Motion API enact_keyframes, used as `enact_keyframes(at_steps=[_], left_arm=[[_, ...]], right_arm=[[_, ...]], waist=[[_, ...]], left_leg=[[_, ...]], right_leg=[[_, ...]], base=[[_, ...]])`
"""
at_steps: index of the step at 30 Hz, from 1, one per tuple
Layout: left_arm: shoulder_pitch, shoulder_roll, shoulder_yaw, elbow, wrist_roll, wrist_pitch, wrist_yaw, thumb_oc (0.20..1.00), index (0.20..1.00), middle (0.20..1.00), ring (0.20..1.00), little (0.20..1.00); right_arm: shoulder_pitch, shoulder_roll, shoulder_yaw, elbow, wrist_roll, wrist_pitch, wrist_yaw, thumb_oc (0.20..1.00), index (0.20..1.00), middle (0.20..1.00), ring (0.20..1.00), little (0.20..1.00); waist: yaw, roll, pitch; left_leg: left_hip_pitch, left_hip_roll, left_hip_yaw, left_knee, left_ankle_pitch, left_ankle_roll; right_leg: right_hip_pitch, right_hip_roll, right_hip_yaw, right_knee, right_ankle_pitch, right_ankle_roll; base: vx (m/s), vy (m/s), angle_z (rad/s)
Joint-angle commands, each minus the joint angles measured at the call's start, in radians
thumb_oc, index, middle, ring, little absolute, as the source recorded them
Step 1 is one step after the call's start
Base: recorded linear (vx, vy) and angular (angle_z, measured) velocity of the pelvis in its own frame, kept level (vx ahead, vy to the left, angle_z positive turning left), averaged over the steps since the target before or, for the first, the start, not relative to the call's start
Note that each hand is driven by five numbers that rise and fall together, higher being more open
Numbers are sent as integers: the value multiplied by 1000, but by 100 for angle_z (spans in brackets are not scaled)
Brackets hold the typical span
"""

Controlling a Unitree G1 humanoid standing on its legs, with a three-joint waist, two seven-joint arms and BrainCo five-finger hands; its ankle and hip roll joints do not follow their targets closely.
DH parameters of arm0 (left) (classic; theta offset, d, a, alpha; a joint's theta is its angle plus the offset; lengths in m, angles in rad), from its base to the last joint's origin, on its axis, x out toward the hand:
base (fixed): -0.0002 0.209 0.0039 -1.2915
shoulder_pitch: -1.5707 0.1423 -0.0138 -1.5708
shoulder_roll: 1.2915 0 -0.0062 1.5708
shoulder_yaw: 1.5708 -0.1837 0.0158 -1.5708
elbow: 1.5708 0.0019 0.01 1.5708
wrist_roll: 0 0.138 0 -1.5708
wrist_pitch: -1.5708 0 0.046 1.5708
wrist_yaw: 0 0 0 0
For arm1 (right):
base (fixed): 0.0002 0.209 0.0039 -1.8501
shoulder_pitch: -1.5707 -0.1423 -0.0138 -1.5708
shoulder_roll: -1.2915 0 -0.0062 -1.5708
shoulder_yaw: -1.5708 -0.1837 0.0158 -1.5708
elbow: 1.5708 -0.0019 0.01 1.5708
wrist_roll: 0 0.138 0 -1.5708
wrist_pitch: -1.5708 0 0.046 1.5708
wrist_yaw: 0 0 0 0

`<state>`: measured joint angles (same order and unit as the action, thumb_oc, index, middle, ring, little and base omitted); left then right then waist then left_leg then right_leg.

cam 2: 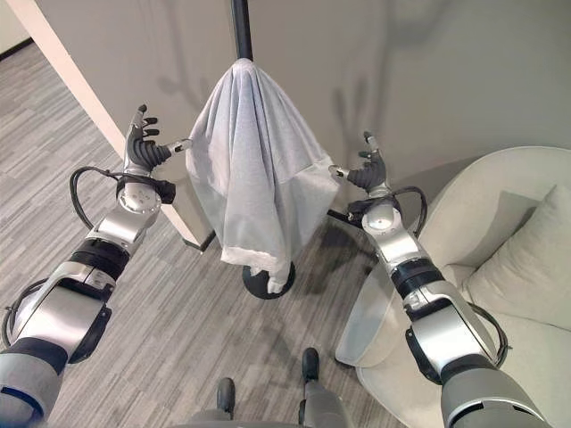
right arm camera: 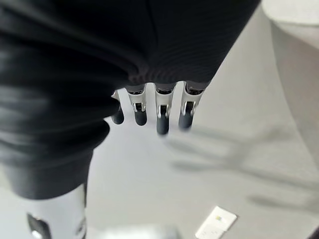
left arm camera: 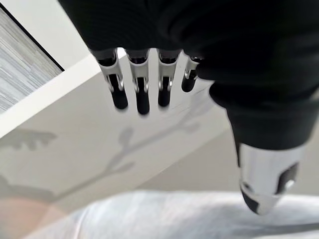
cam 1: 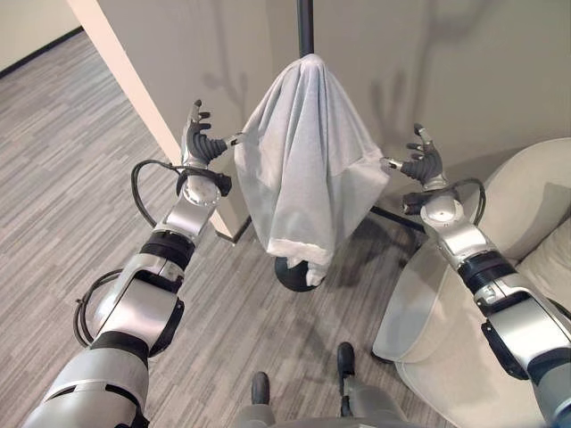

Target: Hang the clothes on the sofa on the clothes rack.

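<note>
A: In the left eye view, where is the garment?

B: The pale grey-white cloth garment is draped over the black metal pole of the clothes rack, hanging down to the rack's round black base. The left hand is raised just left of the cloth, fingers spread and relaxed, thumb tip close to the cloth's left edge, gripping nothing. The right hand is raised just right of it, fingers loose, thumb pointing at the cloth's right corner.

A: And the right eye view?

B: The same arrangement. The cream upholstered sofa sits at the near right with a pale square cushion on it. A grey wall stands behind the rack, and striped grey carpet floor runs off to the left.

A: Left wrist view?

B: Its fingers are straight and apart, with nothing in them. The thumb hangs over the cloth, which lies just below; I cannot tell whether they touch.

A: Right wrist view?

B: The fingers are extended and relaxed, empty, with the wall past them. A small white plate is on the wall.
</note>
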<state>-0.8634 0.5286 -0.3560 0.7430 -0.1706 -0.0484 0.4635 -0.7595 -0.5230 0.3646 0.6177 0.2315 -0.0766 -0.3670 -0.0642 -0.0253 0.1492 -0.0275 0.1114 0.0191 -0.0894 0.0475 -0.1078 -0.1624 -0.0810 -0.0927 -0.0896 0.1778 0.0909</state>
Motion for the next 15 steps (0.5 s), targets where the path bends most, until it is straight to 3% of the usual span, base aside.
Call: enact_keyframes(at_steps=[1, 5, 10, 11, 12, 15], left_arm=[[-29, 44, 19, 2, -11, -70, 8, 1000, 1000, 1000, 1000, 1000], [84, 61, 113, -122, 3, -81, 12, 1000, 1000, 1000, 1000, 1000], [228, 68, 210, -235, 20, -89, 12, 1000, 1000, 1000, 1000, 1000], [373, 54, 291, -318, 15, -100, -21, 1000, 1000, 1000, 1000, 1000], [385, 52, 294, -327, 16, -97, -22, 1000, 1000, 1000, 1000, 1000], [561, 12, 369, -401, -10, -107, -103, 1000, 1000, 1000, 1000, 1000]], right_arm=[[9, -59, -44, -35, -64, -63, -36, 1000, 1000, 1000, 1000, 1000], [152, -102, -173, -191, -112, -73, -40, 1000, 1000, 1000, 1000, 1000], [323, -96, -288, -304, -105, -88, -6, 1000, 1000, 1000, 1000, 1000], [456, -78, -344, -344, -80, -102, 70, 1000, 1000, 1000, 1000, 1000], [465, -78, -344, -350, -80, -100, 72, 1000, 1000, 1000, 1000, 1000], [604, -40, -372, -378, -31, -101, 210, 1000, 1000, 1000, 1000, 1000]], waist=[[17, -23, -38], [10, -25, -54], [8, -26, -65], [10, -26, -69], [10, -25, -74], [13, -25, -73]], left_leg=[[36, -24, 30, 2, -74, 5], [63, -19, 44, 2, -89, 5], [81, -17, 51, 2, -97, 7], [94, -16, 54, 2, -103, 8], [95, -16, 54, 2, -104, 8], [106, -15, 58, 2, -106, 10]], right_leg=[[100, -76, 11, 2, -107, 125], [124, -79, 8, 2, -114, 124], [141, -81, 8, 2, -119, 121], [153, -82, 8, 2, -122, 119], [155, -82, 8, 2, -123, 120], [165, -85, 4, 2, -126, 120]], base=[[0, 0, 0], [50, 10, -5], [43, 10, -2], [31, 11, -3], [43, 16, -5], [6, 6, -1]])
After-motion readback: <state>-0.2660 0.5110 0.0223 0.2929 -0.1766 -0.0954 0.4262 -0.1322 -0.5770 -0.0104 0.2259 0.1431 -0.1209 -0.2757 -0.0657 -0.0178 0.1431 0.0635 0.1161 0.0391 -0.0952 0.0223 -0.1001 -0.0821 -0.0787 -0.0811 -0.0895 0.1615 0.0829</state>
